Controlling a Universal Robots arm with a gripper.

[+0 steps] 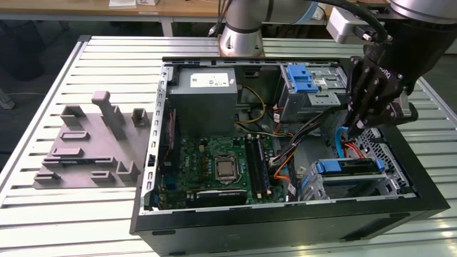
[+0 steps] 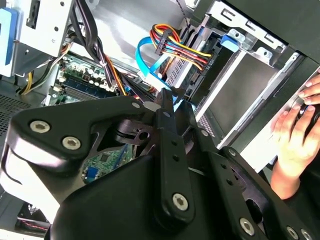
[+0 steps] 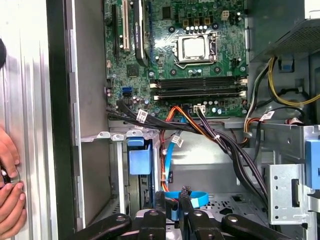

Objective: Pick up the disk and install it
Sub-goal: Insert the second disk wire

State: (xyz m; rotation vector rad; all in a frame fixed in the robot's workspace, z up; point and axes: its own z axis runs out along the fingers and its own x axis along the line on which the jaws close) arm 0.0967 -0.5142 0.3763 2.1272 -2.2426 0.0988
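1. Open computer case on slatted table.
2. Green motherboard inside case.
3. Grey power supply box beside motherboard.
4. Grey fixture block outside case, nearby.

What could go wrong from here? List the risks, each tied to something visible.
1. Snagging: the gripper sits low inside the computer case, right at a looped blue data cable and close to a black cable bundle. Any move could catch and tug them.
2. Contact with a person: a hand is over the table, a short way from the case where the gripper is working. A sideways swing might hit it.
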